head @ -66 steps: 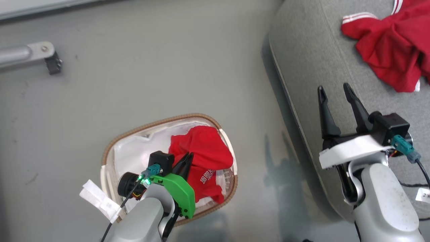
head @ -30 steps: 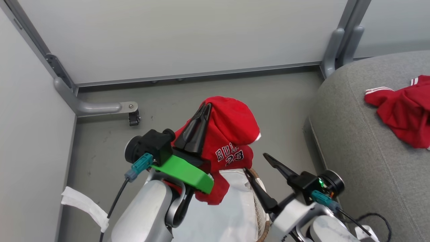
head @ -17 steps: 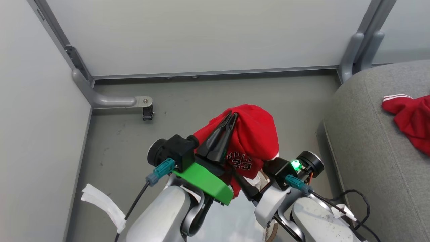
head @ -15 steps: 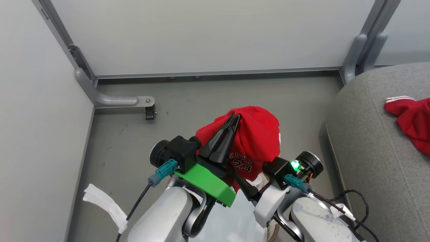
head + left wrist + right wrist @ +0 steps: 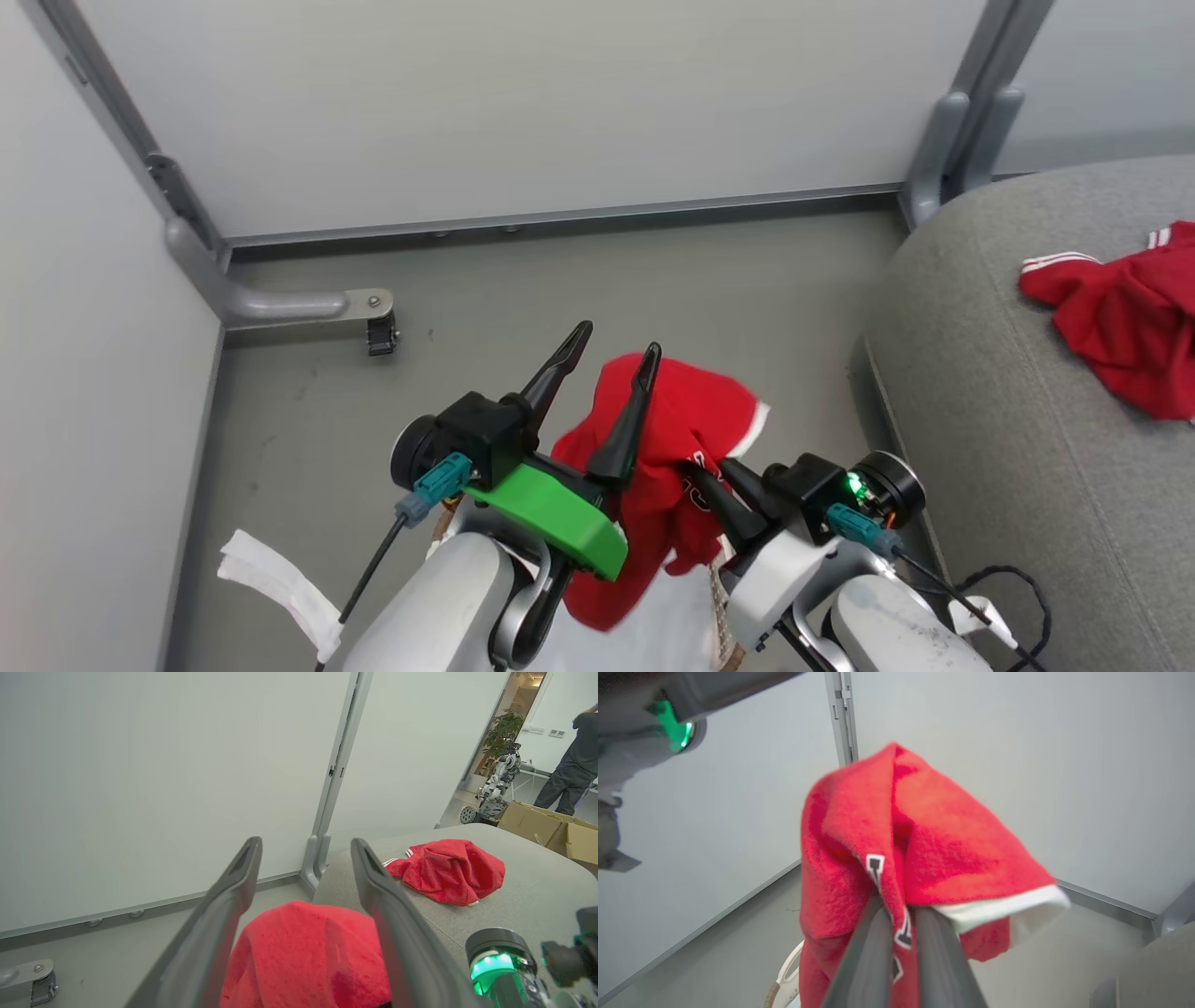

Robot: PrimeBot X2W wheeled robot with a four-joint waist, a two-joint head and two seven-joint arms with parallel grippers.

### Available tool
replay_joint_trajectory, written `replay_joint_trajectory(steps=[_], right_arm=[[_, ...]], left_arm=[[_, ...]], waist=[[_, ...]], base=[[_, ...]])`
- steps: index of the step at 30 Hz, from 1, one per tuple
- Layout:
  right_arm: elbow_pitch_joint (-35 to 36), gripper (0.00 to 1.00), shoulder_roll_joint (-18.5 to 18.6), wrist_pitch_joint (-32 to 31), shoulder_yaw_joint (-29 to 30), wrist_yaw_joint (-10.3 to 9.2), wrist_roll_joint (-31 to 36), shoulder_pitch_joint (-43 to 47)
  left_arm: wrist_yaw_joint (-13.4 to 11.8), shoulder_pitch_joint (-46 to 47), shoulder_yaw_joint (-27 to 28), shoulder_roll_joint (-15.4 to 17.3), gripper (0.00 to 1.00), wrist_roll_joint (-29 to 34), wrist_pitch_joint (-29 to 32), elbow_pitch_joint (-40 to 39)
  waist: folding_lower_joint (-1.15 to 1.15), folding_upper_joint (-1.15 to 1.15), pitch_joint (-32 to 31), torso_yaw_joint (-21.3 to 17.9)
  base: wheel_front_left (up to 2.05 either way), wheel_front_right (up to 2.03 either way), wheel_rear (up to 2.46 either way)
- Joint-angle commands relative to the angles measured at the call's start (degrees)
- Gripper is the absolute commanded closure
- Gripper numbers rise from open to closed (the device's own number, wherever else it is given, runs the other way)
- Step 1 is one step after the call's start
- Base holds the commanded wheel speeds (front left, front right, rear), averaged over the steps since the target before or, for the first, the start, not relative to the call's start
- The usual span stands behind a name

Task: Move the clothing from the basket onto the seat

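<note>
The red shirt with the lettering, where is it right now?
In the head view the red shirt hangs low in the middle, pinched by the fingers of the right gripper, beside the open left gripper and left of the grey seat.

A white-striped bright red soft garment [image 5: 1120, 327] tops the rounded grey fabric seat [image 5: 980, 392]; beside the seat, a dark-lettered red soft garment [image 5: 700, 415].

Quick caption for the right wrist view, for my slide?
Right gripper shut on the lettered red garment, which hangs above the basket.
</note>
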State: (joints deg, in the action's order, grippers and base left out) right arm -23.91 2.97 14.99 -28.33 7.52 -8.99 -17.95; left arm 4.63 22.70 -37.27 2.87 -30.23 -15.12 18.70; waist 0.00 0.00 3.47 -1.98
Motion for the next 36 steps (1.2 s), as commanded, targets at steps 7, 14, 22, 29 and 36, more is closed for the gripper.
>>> replay_joint_trajectory(steps=[7, 14, 22, 29, 36], right_arm=[[3.45, 1.00, 0.80, 0.28, 3.74, -0.05, 0.32, 3.38], [6.10, 1.00, 1.39, 0.28, 6.51, -0.06, -0.12, 5.06], [8.64, 1.00, 2.86, 0.28, 11.34, -0.05, -0.89, 6.11], [10.70, 1.00, 6.60, 0.28, 14.88, -0.05, -0.07, -1.31], [11.78, 1.00, 13.90, 0.27, 18.22, -0.06, 0.39, -16.44]], left_arm=[[1.45, -3.25, 1.46, 0.08, 0.00, 2.11, -0.03, 1.99], [2.32, -5.08, 2.85, 0.11, 0.00, 4.39, -0.02, 2.48], [2.82, -4.93, 2.18, 0.15, 0.00, 5.20, -0.03, 2.69], [2.92, -3.00, 1.59, 0.19, 0.00, 6.52, -0.03, 3.43], [2.92, -1.13, 1.42, 0.44, 0.00, 8.71, -0.03, 4.09]], waist=[[0.00, 0.00, 0.83, -14.55], [0.00, 0.00, 1.53, -24.25], [0.00, 0.00, 3.14, -28.51], [0.00, 0.00, 6.46, -28.98], [0.00, 0.00, 12.05, -28.11]], base=[[0.00, 0.00, 0.00], [0.00, 0.00, 0.00], [0.00, 0.00, 0.00], [0.00, 0.00, 0.00], [0.00, 0.00, 0.00]])
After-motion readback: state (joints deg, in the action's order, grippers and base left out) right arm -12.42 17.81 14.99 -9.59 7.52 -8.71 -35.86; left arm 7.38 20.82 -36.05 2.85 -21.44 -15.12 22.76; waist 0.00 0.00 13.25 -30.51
